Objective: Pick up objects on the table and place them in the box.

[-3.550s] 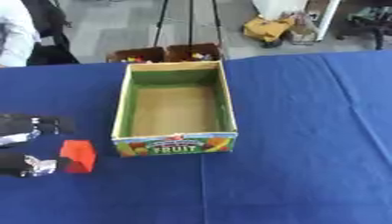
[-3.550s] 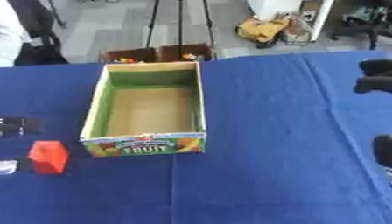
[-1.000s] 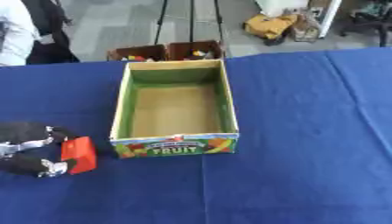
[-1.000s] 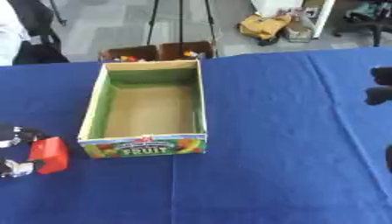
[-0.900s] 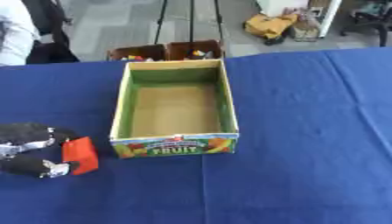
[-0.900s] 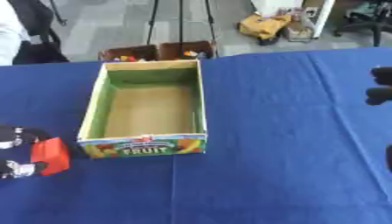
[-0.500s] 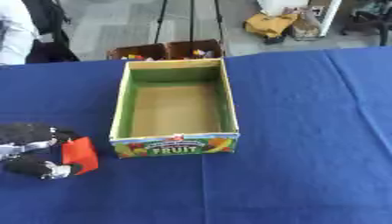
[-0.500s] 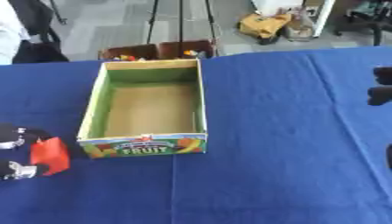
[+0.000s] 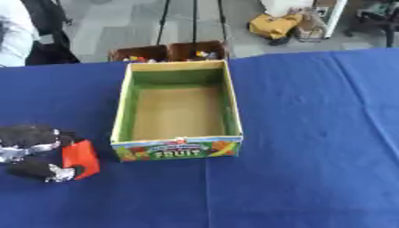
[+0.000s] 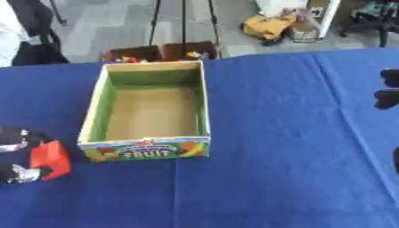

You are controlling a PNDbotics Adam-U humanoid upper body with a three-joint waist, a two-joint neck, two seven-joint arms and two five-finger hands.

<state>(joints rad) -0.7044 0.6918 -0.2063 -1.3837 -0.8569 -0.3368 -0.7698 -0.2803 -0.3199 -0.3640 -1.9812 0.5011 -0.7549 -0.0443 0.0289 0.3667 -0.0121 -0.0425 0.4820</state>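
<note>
**While the box waits, the left hand has the red block**

Where the blue cloth (image 9: 311, 147) runs out to the robot's left, a small red block (image 9: 80, 158) sits just beside the near left corner of the box (image 9: 177, 147) — close to it, not touching. It is a plain, bright red-orange piece with flat faces, tilted a little, its top end leaning away from the box. The left hand (image 9: 31, 149) is closed round it from the outer side: one dark finger lies over the upper edge, another curls under the lower edge, so the block is pinched between them. Whether the block has left the cloth I cannot tell.

The box is an open cardboard tray with green inner walls, a bare brown floor and a fruit print with the word FRUIT on its near face. Nothing lies inside it.

At the right edge of the right eye view the right hand (image 10: 387, 93) shows only as dark shapes above the cloth; I cannot tell how its fingers are set.

Compared with three and a half seconds ago, the left hand has closed in — then it lay open, with one finger already at the block, and now it wraps the block. Over the last second little has changed: the block keeps its spot by the corner, and the box has not shifted.
</note>
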